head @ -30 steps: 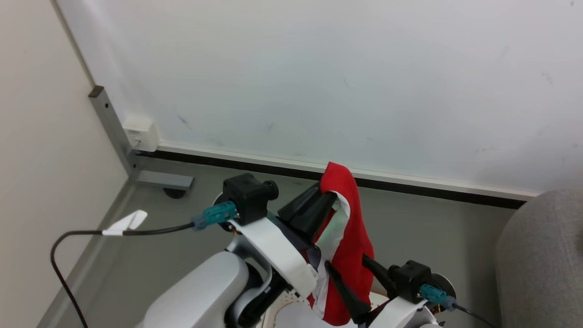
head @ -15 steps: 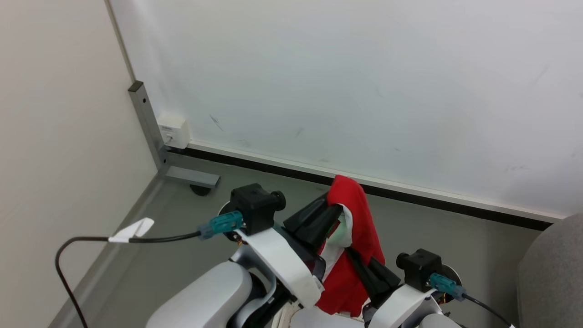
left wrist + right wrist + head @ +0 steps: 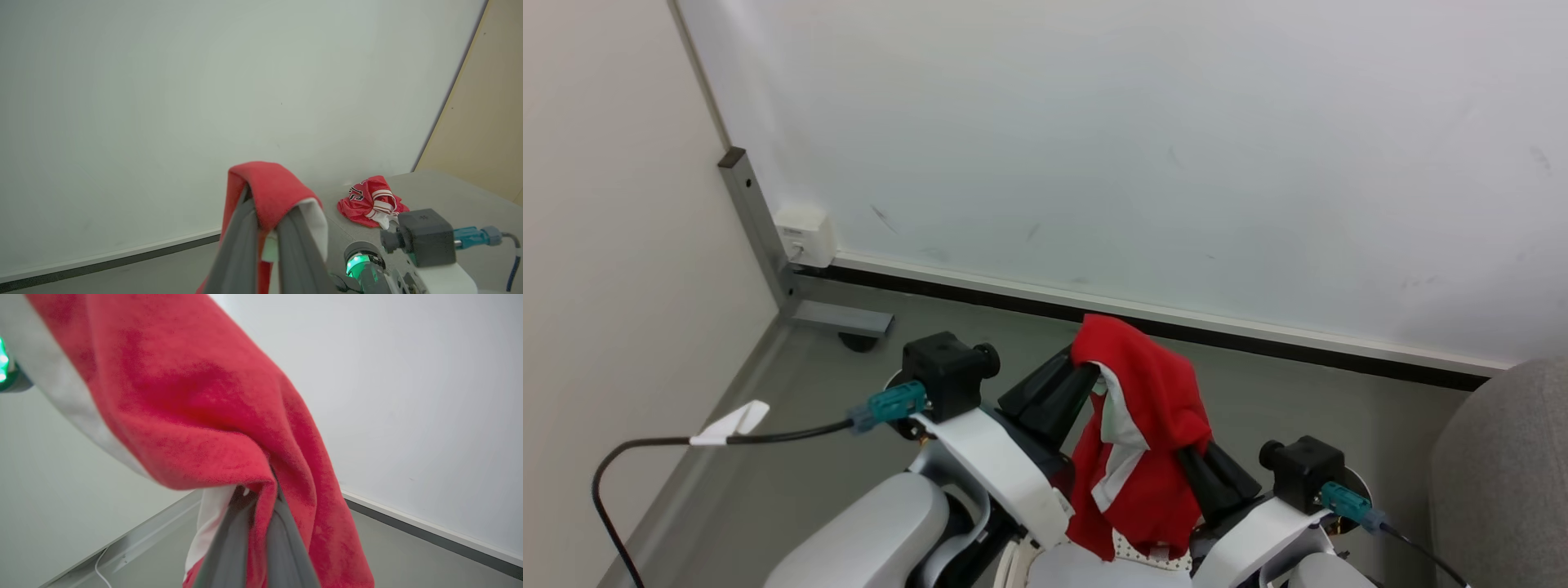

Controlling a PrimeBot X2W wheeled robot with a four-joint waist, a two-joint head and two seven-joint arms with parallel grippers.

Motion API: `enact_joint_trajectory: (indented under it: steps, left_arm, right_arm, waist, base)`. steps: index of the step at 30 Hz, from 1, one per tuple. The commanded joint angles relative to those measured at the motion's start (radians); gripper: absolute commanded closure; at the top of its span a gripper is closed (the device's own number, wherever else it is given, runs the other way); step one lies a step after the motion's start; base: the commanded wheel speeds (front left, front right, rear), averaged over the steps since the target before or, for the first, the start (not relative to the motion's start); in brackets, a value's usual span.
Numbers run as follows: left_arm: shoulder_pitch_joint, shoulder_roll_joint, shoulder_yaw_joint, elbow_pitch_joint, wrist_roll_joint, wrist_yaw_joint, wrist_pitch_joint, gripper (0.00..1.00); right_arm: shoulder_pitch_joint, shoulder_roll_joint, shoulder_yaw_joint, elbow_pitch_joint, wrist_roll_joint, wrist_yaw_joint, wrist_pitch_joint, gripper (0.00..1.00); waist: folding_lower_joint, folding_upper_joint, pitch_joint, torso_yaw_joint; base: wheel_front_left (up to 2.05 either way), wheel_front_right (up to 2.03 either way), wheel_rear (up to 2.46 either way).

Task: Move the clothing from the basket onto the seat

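Red cloth with white trim, the garment (image 3: 1152, 392) hangs at the centre of the head view. The left gripper (image 3: 1085, 371) is clamped on its 10 o'clock edge and the right gripper (image 3: 1191, 447) on a fold at 4 o'clock. It looks light, soft and limp, so it should sag and swing. Hems and bunched folds offer the surest hold. The sofa (image 3: 1503, 474) lies at 3 o'clock, the basket (image 3: 1143, 549) at 6 o'clock. A jersey (image 3: 369, 201) already rests on grey upholstery, likely that sofa.
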Motion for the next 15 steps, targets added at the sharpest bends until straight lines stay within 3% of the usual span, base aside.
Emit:
enact_joint_trajectory:
  steps: [1, 4, 5, 6, 7, 15]
  left_arm:
    - [0.022, 0.010, 0.000, 0.001, -0.002, 0.003, -0.006, 1.00]
    - [0.039, 0.015, -0.002, -0.003, -0.007, 0.004, -0.013, 1.00]
    - [0.045, 0.015, -0.002, -0.006, -0.012, 0.002, -0.018, 0.60]
    - [0.051, 0.016, -0.004, -0.010, -0.012, -0.002, -0.021, 0.04]
    - [0.056, 0.019, -0.007, -0.012, -0.010, -0.004, -0.023, 0.00]
    - [0.102, 0.037, -0.039, -0.020, 0.016, -0.015, -0.050, 0.00]
  right_arm:
    - [0.019, -0.003, -0.029, -0.016, -0.022, -0.002, 0.000, 1.00]
    - [0.030, -0.003, -0.078, -0.044, -0.037, -0.002, 0.000, 1.00]
    - [0.033, -0.003, -0.099, -0.053, -0.042, -0.002, 0.000, 1.00]
    - [0.038, -0.003, -0.117, -0.062, -0.053, -0.002, 0.000, 1.00]
    - [0.043, -0.004, -0.133, -0.073, -0.062, -0.002, 0.000, 1.00]
    - [0.065, -0.021, -0.261, -0.191, -0.129, -0.002, 0.000, 1.00]
  waist:
    - [0.0000, 0.0000, 0.003, -0.015]
    - [0.0000, 0.0000, 0.007, -0.037]
    - [0.0000, 0.0000, 0.009, -0.047]
    - [0.0000, 0.0000, 0.012, -0.057]
    - [0.0000, 0.0000, 0.015, -0.069]
    - [0.0000, 0.0000, 0.044, -0.184]
  base:
    - [0.00, 0.00, 0.00]
    - [0.00, 0.00, 0.00]
    - [0.00, 0.00, 0.00]
    - [0.00, 0.00, 0.00]
    - [0.00, 0.00, 0.00]
    - [0.00, 0.00, 0.00]
